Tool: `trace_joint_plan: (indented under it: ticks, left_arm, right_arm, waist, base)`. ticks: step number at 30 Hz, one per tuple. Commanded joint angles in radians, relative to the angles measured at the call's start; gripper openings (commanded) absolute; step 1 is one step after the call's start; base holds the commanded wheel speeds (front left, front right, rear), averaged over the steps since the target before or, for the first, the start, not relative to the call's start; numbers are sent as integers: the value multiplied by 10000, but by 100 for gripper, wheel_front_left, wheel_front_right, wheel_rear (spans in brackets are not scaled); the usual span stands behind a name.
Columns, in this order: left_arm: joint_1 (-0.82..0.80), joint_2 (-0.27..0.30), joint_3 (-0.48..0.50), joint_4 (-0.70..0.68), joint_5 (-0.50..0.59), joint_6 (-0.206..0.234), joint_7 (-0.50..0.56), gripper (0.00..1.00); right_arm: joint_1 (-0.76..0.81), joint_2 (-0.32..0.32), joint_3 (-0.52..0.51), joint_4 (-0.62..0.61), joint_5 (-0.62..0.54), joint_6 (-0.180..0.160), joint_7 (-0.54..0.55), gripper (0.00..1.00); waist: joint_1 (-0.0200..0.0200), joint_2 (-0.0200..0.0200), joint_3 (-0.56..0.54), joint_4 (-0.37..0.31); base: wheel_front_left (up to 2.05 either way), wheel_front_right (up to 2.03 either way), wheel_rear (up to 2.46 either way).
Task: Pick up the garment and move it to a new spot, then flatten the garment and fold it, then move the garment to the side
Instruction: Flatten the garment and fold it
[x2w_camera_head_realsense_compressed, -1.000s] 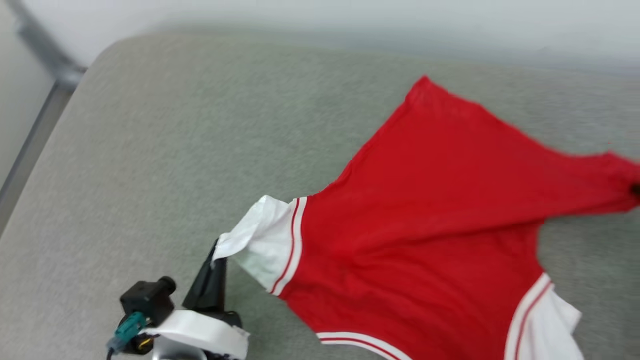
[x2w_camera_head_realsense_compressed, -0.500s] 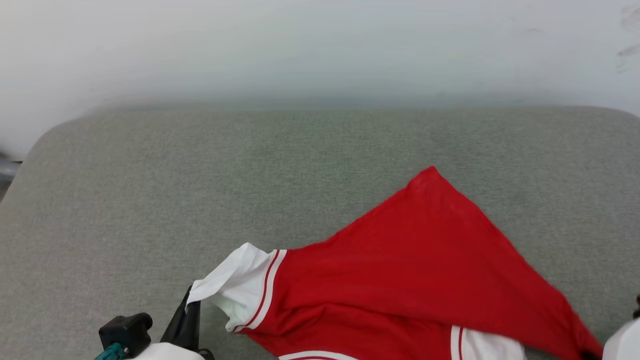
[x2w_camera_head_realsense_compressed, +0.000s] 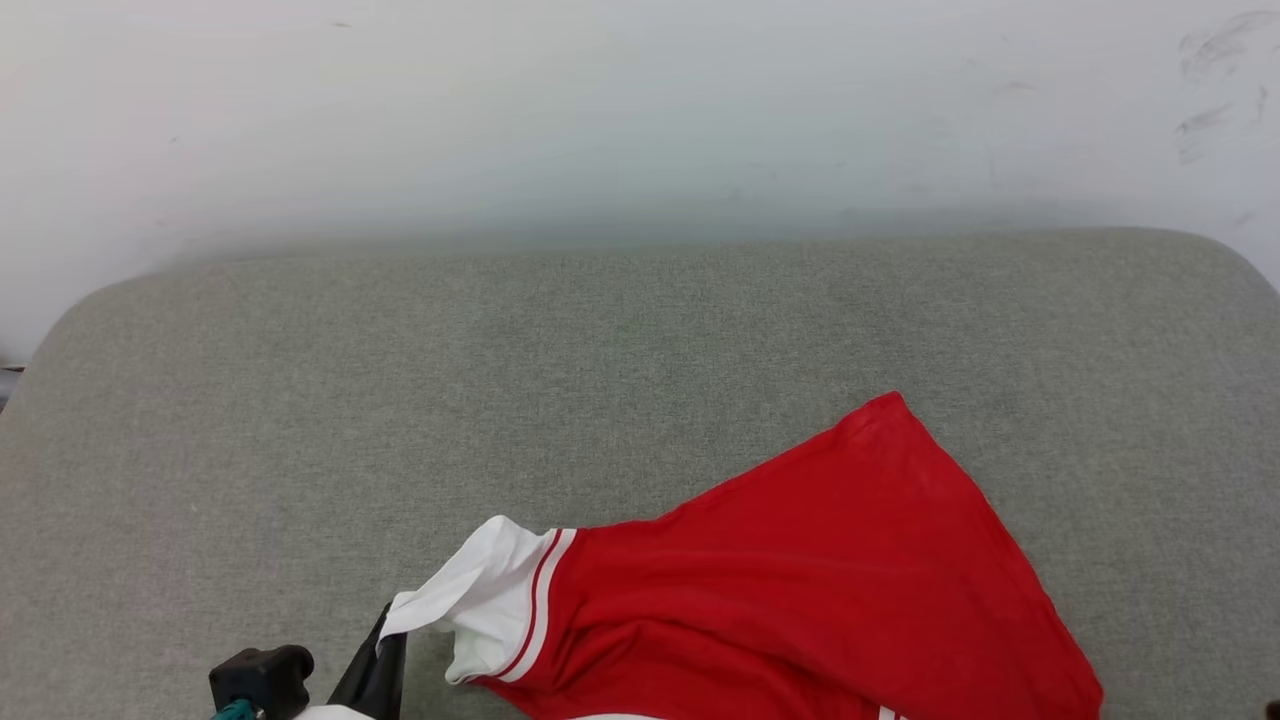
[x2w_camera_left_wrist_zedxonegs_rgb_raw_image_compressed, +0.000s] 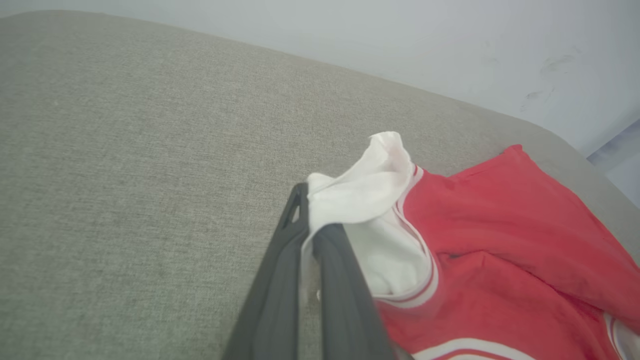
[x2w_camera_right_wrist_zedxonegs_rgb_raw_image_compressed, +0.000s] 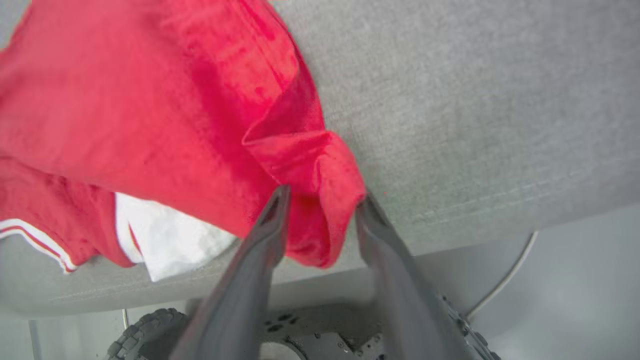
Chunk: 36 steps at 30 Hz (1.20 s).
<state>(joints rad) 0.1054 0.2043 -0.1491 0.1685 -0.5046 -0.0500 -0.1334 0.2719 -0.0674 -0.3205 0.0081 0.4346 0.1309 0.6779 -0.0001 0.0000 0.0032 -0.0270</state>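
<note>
Garment (x2w_camera_head_realsense_compressed: 800, 600): right fingers (x2w_camera_right_wrist_zedxonegs_rgb_raw_image_compressed: 260, 250) now spread, red corner loose between; left fingers (x2w_camera_left_wrist_zedxonegs_rgb_raw_image_compressed: 285, 280) still pinch white cuff.

Left claw (x2w_camera_left_wrist_zedxonegs_rgb_raw_image_compressed: 309, 222) pinched closed, right claw (x2w_camera_right_wrist_zedxonegs_rgb_raw_image_compressed: 322, 202) with fingers spread apart.

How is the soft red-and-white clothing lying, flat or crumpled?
Crumpled. The red garment lies creased on the grey fabric cushion, one white cuff pinched by the left gripper, a corner folded over.
</note>
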Motion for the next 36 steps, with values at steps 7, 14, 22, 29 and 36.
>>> trace_joint_plan:
  ticks: [7,14,22,29,36]
  left_arm:
    - [-63,25,26,-281,-11,101,-93,0]
    - [-552,-38,-196,-591,138,108,-110,0]
    - [-1441,-270,-631,-923,375,-9,-221,0]
    - [-2214,-479,-991,-1129,542,-139,-466,0]
    - [-2833,-616,-1286,-1171,657,-282,-639,0]
  right_arm:
    - [-969,-104,569,-398,146,-3,-3383,100]
    - [-2874,-790,1296,621,244,-3,-5166,100]
    - [-5939,-2313,2434,2903,739,-3,-2834,100]
    - [-8079,-3386,3790,3877,976,-3,71,100]
    - [-9285,-3689,4857,4715,1170,-3,1069,100]
  waist:
    - [1,0,126,-42]
    - [1,0,697,108]
    - [1,0,1815,584]
    - [1,0,2768,1151]
    - [1,0,3528,1548]
  base:
    - [0,0,0]
    - [0,0,0]
    - [0,0,0]
    - [0,0,0]
    - [0,0,0]
